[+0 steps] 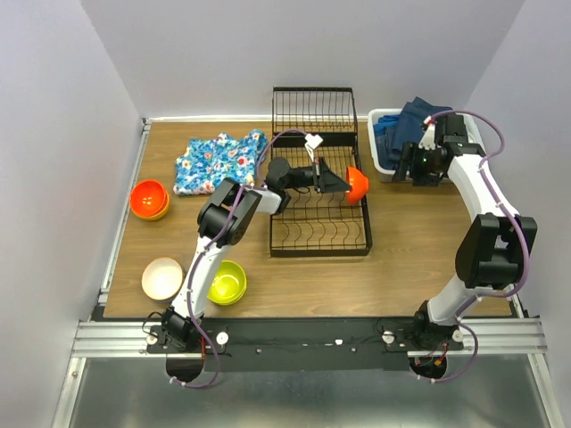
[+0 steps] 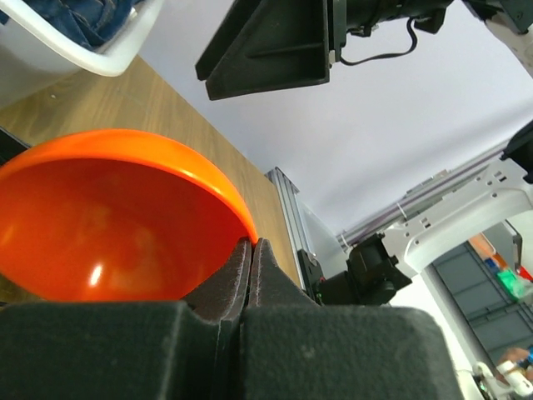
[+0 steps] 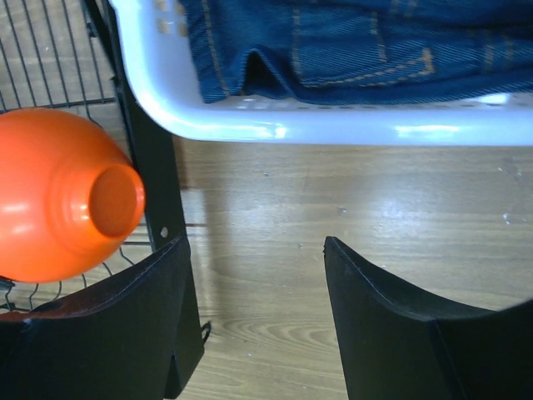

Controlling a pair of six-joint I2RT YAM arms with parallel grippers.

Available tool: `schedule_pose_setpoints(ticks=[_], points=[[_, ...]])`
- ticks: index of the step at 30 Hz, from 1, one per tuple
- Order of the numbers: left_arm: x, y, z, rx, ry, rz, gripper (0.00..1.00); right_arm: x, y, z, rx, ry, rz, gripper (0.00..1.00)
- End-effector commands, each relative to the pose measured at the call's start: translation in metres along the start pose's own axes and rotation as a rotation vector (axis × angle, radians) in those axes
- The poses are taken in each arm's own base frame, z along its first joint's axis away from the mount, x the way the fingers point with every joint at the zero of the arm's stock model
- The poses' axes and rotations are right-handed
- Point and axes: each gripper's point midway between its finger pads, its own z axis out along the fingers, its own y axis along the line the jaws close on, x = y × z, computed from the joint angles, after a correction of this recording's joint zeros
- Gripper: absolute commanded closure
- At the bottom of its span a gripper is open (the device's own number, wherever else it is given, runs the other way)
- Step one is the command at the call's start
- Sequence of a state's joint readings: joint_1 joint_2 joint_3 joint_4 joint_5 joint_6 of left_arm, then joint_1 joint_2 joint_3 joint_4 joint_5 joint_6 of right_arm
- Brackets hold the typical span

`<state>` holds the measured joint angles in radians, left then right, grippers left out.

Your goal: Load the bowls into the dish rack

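My left gripper (image 1: pixel 340 182) is shut on the rim of a red-orange bowl (image 1: pixel 358 185) and holds it on edge over the right side of the black wire dish rack (image 1: pixel 303 234). In the left wrist view the fingertips (image 2: pixel 237 258) pinch the bowl's rim (image 2: pixel 108 225). My right gripper (image 1: pixel 413 166) is open and empty, just right of the rack; its view shows the bowl's underside (image 3: pixel 58 196) beside the rack's frame (image 3: pixel 148 158). On the table's left lie a red-orange bowl stacked on a yellow-orange one (image 1: pixel 149 198), a pale bowl (image 1: pixel 162 278) and a lime-green bowl (image 1: pixel 227 282).
A white plastic basket (image 1: pixel 382 152) of dark blue clothes stands at the back right, close to my right gripper, and also shows in the right wrist view (image 3: pixel 333 125). A floral cloth (image 1: pixel 219 160) lies left of the rack. The rack's hinged end section (image 1: pixel 312 109) stands upright at the back.
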<state>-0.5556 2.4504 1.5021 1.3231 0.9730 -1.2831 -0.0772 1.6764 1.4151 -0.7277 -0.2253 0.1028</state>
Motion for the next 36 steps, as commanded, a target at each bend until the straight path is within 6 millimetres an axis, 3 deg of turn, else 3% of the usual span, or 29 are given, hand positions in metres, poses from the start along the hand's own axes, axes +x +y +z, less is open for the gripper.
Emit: schedule_pose_setpoints(ticks=[1,6,16,17,22,23,29,36], points=[[0.040,0.046,-0.007,-0.086,0.096,-0.113,1.00,-0.011,0.010,0.004,0.007,-0.018,-0.051,0.26],[0.039,0.067,-0.010,-0.214,0.096,-0.138,1.00,-0.015,0.019,0.006,-0.006,-0.025,-0.071,0.26],[0.045,0.082,-0.012,-0.288,0.113,-0.152,1.00,-0.014,0.023,0.009,-0.021,-0.026,-0.061,0.26],[0.041,0.078,-0.012,-0.289,0.107,-0.137,1.00,-0.013,0.024,0.009,-0.023,-0.023,-0.061,0.26],[0.033,0.062,-0.012,-0.278,0.097,-0.058,0.79,-0.013,0.026,0.009,-0.030,-0.028,-0.060,0.26],[0.023,0.049,-0.010,-0.255,0.082,-0.012,0.78,-0.013,0.026,0.008,-0.029,-0.028,-0.060,0.26],[-0.004,0.017,-0.005,-0.266,0.055,0.091,0.72,-0.017,0.027,0.007,-0.032,-0.040,-0.056,0.26],[-0.024,-0.016,-0.002,-0.260,0.053,0.160,0.65,-0.019,0.031,0.005,-0.050,-0.048,-0.053,0.26]])
